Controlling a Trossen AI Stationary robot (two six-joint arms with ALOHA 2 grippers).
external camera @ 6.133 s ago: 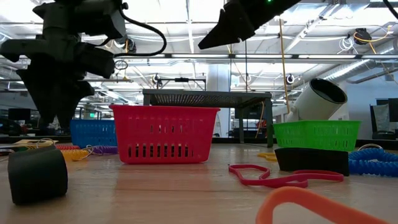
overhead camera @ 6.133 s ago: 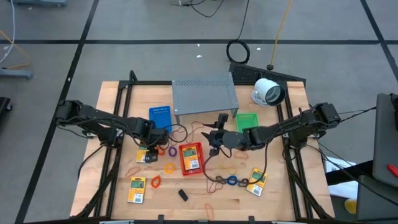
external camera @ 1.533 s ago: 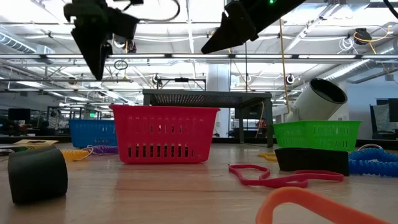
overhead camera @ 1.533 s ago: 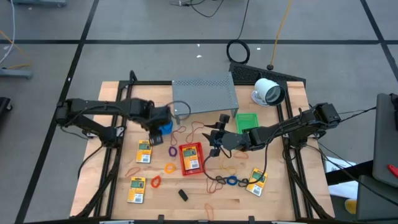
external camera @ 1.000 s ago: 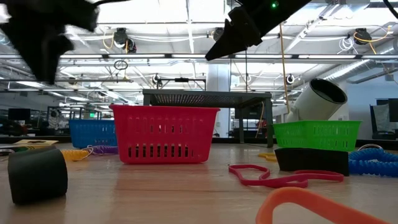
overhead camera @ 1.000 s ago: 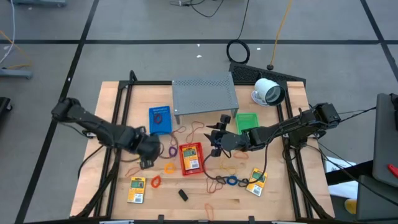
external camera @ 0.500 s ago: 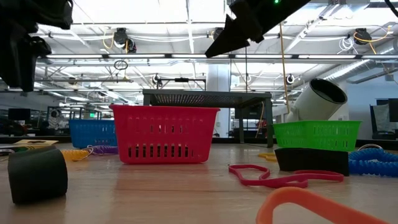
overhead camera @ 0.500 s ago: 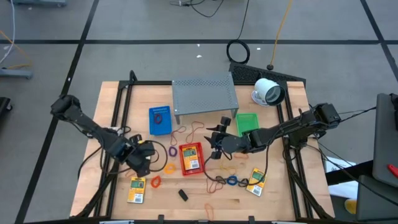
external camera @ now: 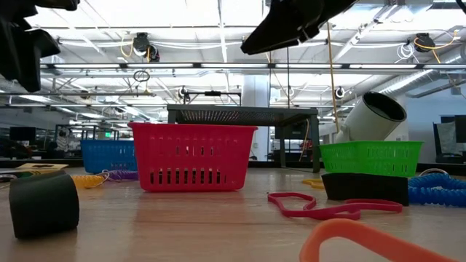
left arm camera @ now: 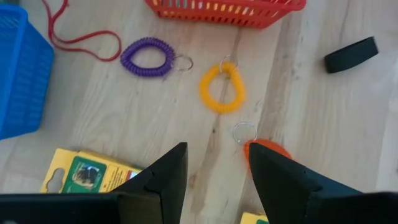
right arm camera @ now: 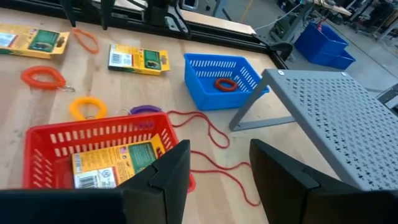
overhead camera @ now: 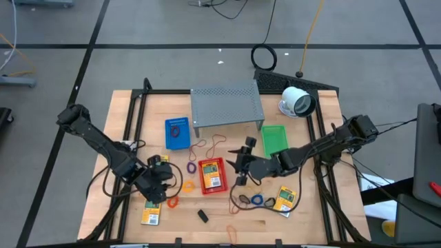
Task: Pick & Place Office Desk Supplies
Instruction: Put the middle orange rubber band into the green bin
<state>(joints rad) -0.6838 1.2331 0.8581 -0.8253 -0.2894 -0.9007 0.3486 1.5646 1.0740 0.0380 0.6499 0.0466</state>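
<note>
The left gripper (left arm camera: 214,168) is held spread and empty above an orange coil (left arm camera: 268,151), partly hidden by one finger. The right gripper (right arm camera: 217,165), also spread, is held over the red basket (right arm camera: 81,138), whose near edge is cut off.

Flat yellow packets with green labels lie scattered over the wooden top: one (overhead camera: 213,175) rests label-up inside the red basket, one (overhead camera: 284,200) sits tilted near the right front, one (overhead camera: 151,213) lies near the left front, and another (right arm camera: 138,58) lies flat just beside the blue basket. Coiled loops lie loose near the red basket: a purple one (left arm camera: 147,57), a yellow one (left arm camera: 222,88) just beside it, and an orange one (left arm camera: 268,152) nearer the front. A small red loop (right arm camera: 225,83) lies inside the blue basket. A blue loop (overhead camera: 257,200) lies beside the right-hand packet. A small black clip-like piece (overhead camera: 202,215) lies alone near the front edge.
</note>
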